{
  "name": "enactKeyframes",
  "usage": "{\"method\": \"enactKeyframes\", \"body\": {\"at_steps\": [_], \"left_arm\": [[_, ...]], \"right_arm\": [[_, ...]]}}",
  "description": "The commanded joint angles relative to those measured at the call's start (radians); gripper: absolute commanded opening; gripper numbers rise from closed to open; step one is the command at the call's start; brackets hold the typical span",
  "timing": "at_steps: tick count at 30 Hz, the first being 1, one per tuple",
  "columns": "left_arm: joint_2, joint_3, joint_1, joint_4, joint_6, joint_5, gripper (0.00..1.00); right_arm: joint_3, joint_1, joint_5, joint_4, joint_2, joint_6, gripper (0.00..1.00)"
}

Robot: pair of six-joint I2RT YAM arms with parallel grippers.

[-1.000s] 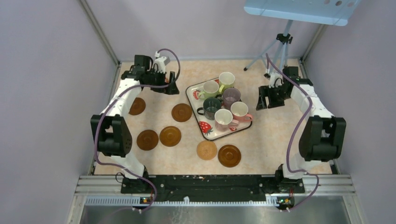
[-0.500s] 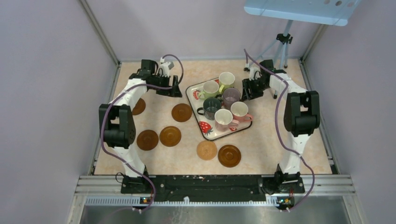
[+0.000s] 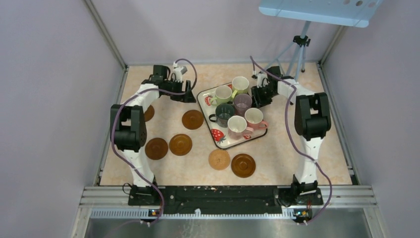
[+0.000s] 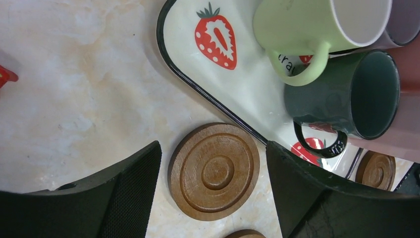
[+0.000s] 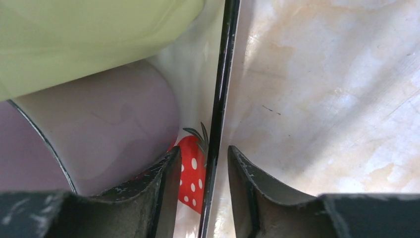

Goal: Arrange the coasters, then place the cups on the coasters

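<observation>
Brown coaster (image 4: 214,171) sat beneath our spread left tool (image 4: 212,148); right tool (image 5: 203,150) straddled the tray rim (image 5: 221,74) unclamped; a square pinch seemed wise.

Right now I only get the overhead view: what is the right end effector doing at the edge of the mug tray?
Observer: Its wrist camera shows the right end effector straddling the tray's black rim, one finger inside over a strawberry print, one outside over bare table.
Visitor: Is it pinching the rim?
Observer: Not visibly; a sliver of gap shows on each side.
Visitor: And the left one?
Observer: The left end effector is open, a ringed brown coaster framed between its fingers.
</observation>
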Motion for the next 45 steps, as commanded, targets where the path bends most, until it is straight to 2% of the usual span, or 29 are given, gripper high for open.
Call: {"method": "enactKeyframes", "body": {"at_steps": [1, 3, 7, 15, 31, 40, 45], "left_arm": [[0.048, 0.009, -0.013, 0.084, -0.061, 0.036, 0.81], [0.067, 0.006, -0.021, 0.112, -0.085, 0.035, 0.80], [0.118, 0.004, -0.044, 0.172, -0.157, 0.045, 0.77], [0.210, 0.056, -0.127, 0.197, -0.162, -0.005, 0.67], [0.346, 0.194, -0.271, 0.244, -0.222, 0.048, 0.41], [0.433, 0.310, -0.302, 0.253, -0.226, 0.040, 0.34], [0.435, 0.322, -0.307, 0.249, -0.232, 0.047, 0.33]], "right_arm": [[-0.013, 0.015, -0.009, 0.040, 0.000, 0.004, 0.36], [-0.041, 0.014, -0.014, 0.053, -0.015, 0.001, 0.27], [-0.096, 0.012, -0.002, 0.065, -0.041, 0.015, 0.00], [-0.216, -0.052, 0.018, 0.124, -0.104, 0.076, 0.00], [-0.329, -0.169, 0.077, 0.115, -0.182, 0.034, 0.00], [-0.400, -0.212, 0.123, 0.129, -0.237, 0.036, 0.00], [-0.403, -0.217, 0.128, 0.121, -0.255, 0.036, 0.00]]}}
